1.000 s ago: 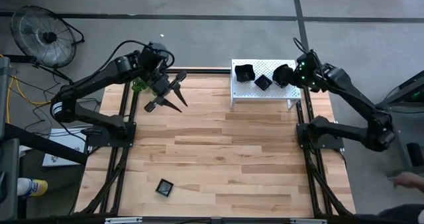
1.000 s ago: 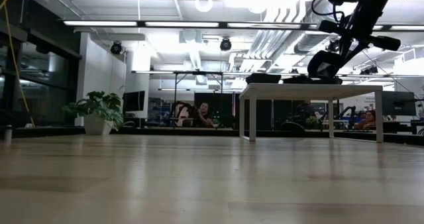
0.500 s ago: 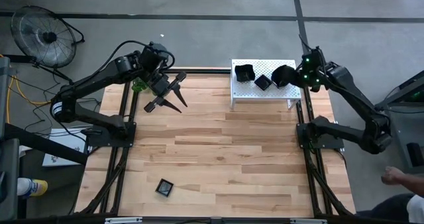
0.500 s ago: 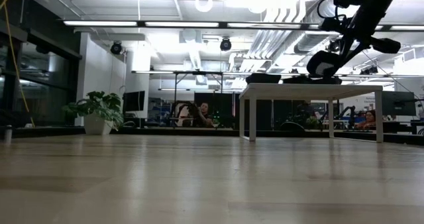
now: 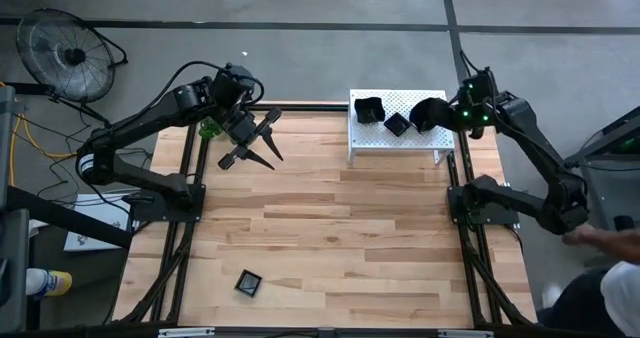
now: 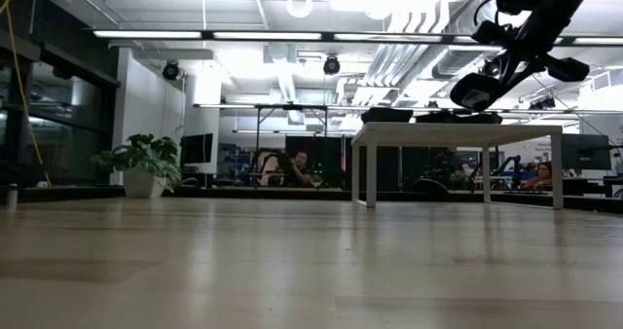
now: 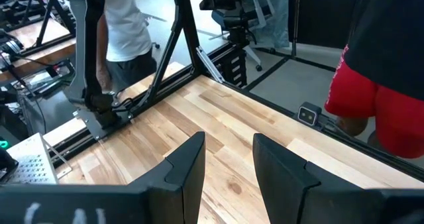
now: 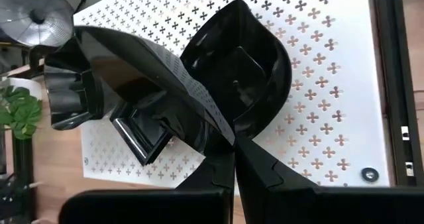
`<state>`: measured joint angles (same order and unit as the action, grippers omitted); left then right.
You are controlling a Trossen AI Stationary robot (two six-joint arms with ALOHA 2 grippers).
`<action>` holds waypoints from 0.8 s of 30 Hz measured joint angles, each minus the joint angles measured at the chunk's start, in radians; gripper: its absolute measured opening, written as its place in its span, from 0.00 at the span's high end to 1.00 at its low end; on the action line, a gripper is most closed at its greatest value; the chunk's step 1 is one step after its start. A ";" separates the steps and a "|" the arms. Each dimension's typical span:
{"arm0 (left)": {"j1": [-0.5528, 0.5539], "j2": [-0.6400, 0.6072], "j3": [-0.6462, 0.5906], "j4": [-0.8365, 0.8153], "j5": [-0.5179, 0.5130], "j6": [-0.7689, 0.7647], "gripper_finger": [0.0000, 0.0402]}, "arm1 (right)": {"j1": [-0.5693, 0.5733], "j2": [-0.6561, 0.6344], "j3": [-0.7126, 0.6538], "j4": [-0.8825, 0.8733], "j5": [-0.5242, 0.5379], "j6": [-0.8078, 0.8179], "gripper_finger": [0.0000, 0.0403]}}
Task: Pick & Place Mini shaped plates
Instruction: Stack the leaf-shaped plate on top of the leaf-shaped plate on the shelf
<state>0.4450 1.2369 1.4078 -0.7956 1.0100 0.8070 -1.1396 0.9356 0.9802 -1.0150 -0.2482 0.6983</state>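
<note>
My right gripper point(image 5: 445, 114) point(image 8: 232, 156) hovers over the right end of the white perforated rack point(image 5: 400, 144) and is shut on a rounded glossy black mini plate point(image 5: 428, 113) point(image 6: 476, 90). Three more black plates rest by their bases on the rack top: two deep ones point(image 5: 369, 109) point(image 8: 66, 98) and a small square one point(image 5: 397, 124) point(image 8: 141, 135). Another square plate point(image 5: 247, 282) lies flat near the table's near left corner. My left gripper point(image 5: 255, 145) point(image 7: 228, 171) is open above the far left of the table, touching nothing. My right gripper pinches the rounded plate by its rim point(image 8: 224, 142) between the two fingers. The fingers come slanting down from the table's right. In the low view the plate is tilted and lifted clear, just above the rack top point(image 6: 458, 127).
The rack stands on legs at the table's far edge, right of centre. The table's frame rails point(image 5: 190, 228) run along both sides. A person point(image 5: 610, 288) stands off the near right corner. A fan point(image 5: 62, 40) sits on the floor beyond the far left corner.
My right gripper, still shut on the plate, has turned a little, and its wrist has shifted toward the table's right. The plate still hangs at the same height above the rack. A person has come into view at the near right. The left arm kept still.
</note>
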 joint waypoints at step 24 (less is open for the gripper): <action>0.000 0.000 0.000 0.005 -0.002 -0.006 0.69 | -0.007 0.000 0.000 -0.041 0.026 -0.027 1.00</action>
<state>0.4450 1.2369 1.4078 -0.7906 1.0080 0.8009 -1.1461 0.9356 0.9806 -1.0559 -0.2226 0.6716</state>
